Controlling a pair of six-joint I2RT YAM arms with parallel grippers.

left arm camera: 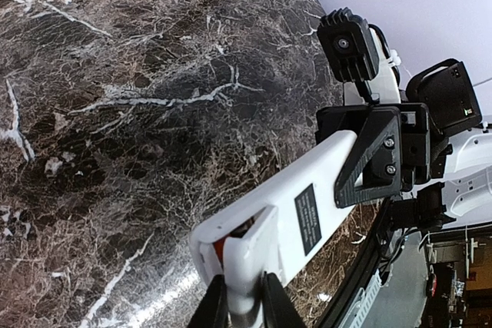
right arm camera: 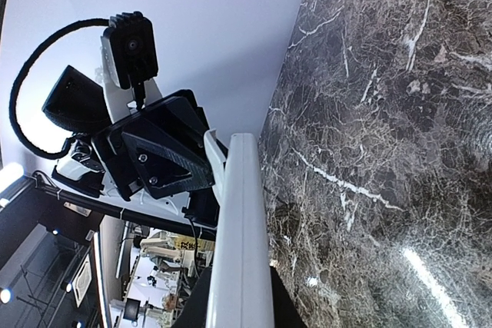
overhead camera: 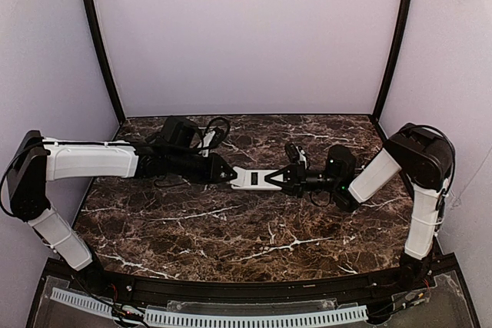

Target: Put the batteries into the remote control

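Left tool (overhead camera: 230,176) pinches narrowly on the remote's battery cover and right tool (overhead camera: 279,180) on the other end of the remote (overhead camera: 252,178), over the middle of the desk (overhead camera: 231,228). It is probably light, stiff and slippery; grip its long edges. No batteries are visible, and the battery bay is hard to make out.

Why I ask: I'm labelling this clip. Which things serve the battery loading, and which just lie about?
Job: remote control, gripped by right hand, its battery cover by left hand; batteries not visible.
Merely there: marble table; pale walls.
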